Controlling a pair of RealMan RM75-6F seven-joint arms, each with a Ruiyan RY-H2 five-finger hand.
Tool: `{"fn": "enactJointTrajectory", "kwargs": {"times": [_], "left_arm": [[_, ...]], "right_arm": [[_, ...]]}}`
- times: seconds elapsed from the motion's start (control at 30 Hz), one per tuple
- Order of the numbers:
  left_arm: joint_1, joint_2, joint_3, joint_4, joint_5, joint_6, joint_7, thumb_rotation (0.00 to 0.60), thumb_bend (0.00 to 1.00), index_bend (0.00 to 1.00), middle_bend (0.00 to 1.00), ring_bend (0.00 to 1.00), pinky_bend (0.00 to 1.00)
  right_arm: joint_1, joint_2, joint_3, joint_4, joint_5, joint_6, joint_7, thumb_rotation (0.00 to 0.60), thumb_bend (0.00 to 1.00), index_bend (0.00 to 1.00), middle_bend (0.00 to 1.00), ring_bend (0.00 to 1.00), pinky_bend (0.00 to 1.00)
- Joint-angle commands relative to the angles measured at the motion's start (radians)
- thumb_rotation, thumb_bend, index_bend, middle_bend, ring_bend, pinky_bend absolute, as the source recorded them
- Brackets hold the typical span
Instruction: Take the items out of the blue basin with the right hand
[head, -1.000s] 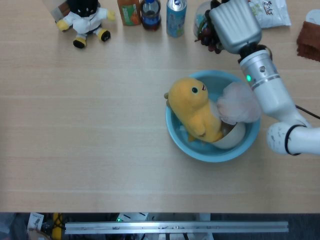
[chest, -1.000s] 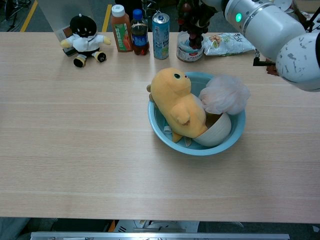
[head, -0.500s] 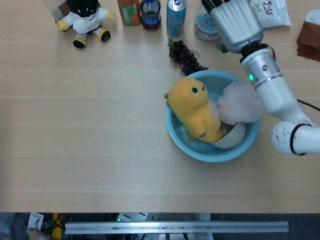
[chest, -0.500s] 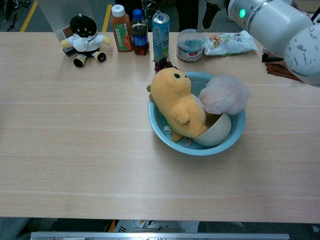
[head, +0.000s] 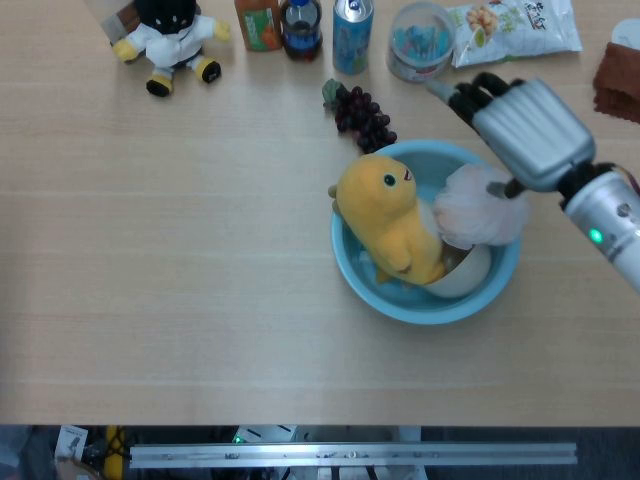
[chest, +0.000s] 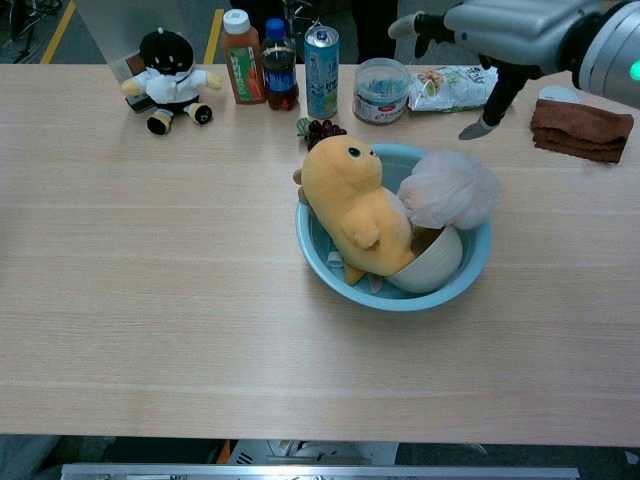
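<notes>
From the head view, my right hand (head: 520, 125) hovers empty above the far right rim of the blue basin (head: 352, 265), fingers spread and pointing toward the back of the table, so it is free to come down on whatever I pick next. The pink sponge (head: 478, 205) sits just under my palm, resting on the white bowl (head: 470, 275), which leans against the basin's right wall; I judge it the easiest grab since it lies on top. The yellow plush (head: 388, 218) fills the left half of the basin, its head poking over the rim. The grapes (head: 362, 113) lie on the table just beyond the basin, already out. From the chest view, the hand (chest: 500, 30) hangs well above the table, fingers apart, holding nothing, with one fingertip pointing down toward the sponge (chest: 450, 190). The plush (chest: 350, 205) leans upright on the basin (chest: 385, 297), partly covering the bowl (chest: 435, 265). My left hand shows in neither view.
</notes>
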Motion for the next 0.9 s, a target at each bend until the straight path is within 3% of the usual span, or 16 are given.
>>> {"fn": "enactJointTrajectory", "kwargs": {"times": [0.03, 0.33, 0.7, 0.77, 0.9], "left_arm": [[0.001, -0.001, 0.004, 0.000, 0.001, -0.002, 0.001, 0.600, 0.37, 0.26, 0.26, 0.25, 0.26], [0.001, -0.001, 0.005, 0.002, 0.006, -0.002, -0.004, 0.600, 0.37, 0.26, 0.26, 0.25, 0.26], [0.016, 0.009, 0.005, 0.009, -0.008, 0.012, -0.020, 0.600, 0.37, 0.26, 0.26, 0.25, 0.26], [0.017, 0.010, 0.005, 0.009, -0.008, 0.013, -0.023, 0.600, 0.37, 0.26, 0.26, 0.25, 0.26], [0.019, 0.012, 0.003, 0.010, -0.008, 0.015, -0.027, 0.600, 0.37, 0.26, 0.26, 0.25, 0.26]], "right_arm": [[-0.039, 0.024, -0.056, -0.013, -0.052, -0.022, 0.025, 0.600, 0.00, 0.05, 0.23, 0.17, 0.45], [-0.027, -0.093, -0.124, 0.082, -0.051, -0.043, -0.043, 0.600, 0.00, 0.04, 0.21, 0.17, 0.45], [0.047, -0.219, -0.158, 0.167, 0.081, -0.061, -0.157, 0.600, 0.00, 0.00, 0.19, 0.18, 0.46], [0.058, -0.244, -0.159, 0.185, 0.103, -0.054, -0.166, 0.600, 0.06, 0.06, 0.21, 0.20, 0.49], [0.067, -0.277, -0.161, 0.205, 0.107, -0.036, -0.173, 0.600, 0.34, 0.36, 0.38, 0.37, 0.67]]}}
